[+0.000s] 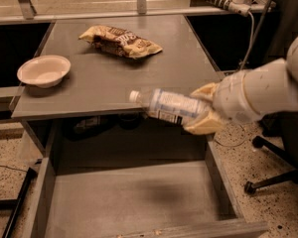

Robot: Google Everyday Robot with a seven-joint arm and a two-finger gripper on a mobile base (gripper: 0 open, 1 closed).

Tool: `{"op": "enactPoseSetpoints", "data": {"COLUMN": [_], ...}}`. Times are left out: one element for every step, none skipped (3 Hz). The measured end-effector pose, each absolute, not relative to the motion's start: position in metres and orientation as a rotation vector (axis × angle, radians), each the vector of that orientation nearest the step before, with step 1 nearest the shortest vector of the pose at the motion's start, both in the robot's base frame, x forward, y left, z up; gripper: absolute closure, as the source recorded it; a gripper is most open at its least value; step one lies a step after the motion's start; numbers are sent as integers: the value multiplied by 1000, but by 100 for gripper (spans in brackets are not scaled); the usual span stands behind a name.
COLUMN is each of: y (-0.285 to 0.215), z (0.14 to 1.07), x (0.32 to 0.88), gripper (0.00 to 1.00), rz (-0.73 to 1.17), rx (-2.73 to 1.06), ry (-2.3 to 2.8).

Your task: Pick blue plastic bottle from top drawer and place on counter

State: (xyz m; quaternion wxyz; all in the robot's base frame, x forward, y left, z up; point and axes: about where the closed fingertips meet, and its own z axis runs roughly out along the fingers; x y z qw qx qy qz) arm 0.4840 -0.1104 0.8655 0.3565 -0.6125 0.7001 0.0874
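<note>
Gripper [200,108] jaws are seen clamped on the blue plastic bottle [164,106] at the centre right of the frame, one tan, rounded finger [204,91] being pressed above the bottle's base end and the other below it. The bottle is held roughly level, slightly tilted, with its white cap pointed toward the left; its body is clear plastic wrapped in a pale blue-and-white label. It is carried in the air at about the height of the front edge of the counter [104,88], above the open top drawer [41,197] in the lower half of the frame. The drawer is shown as a shallow grey box with low side walls and a flat matte floor, on which a soft dark shadow is cast. The counter is a smooth, faintly glossy grey slab. A round, off-white bowl [43,70] is set near its left edge, and a crumpled yellow-and-brown snack bag [120,39] is laid toward its far side. A thick, white, cylindrical arm [263,89] is extended in from the right edge.
</note>
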Motion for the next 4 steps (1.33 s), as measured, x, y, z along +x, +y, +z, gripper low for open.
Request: {"op": "enactPoseSetpoints", "data": {"y": [-124, -123, -123, -131], "z": [896, 924, 924, 927], "x": [526, 536, 536, 567], "gripper": [100, 100, 100, 100], "rz": [227, 195, 195, 134], "rx": [-1577, -1562, -1561, -1482], "ry": [1814, 1771, 1771, 1788]}}
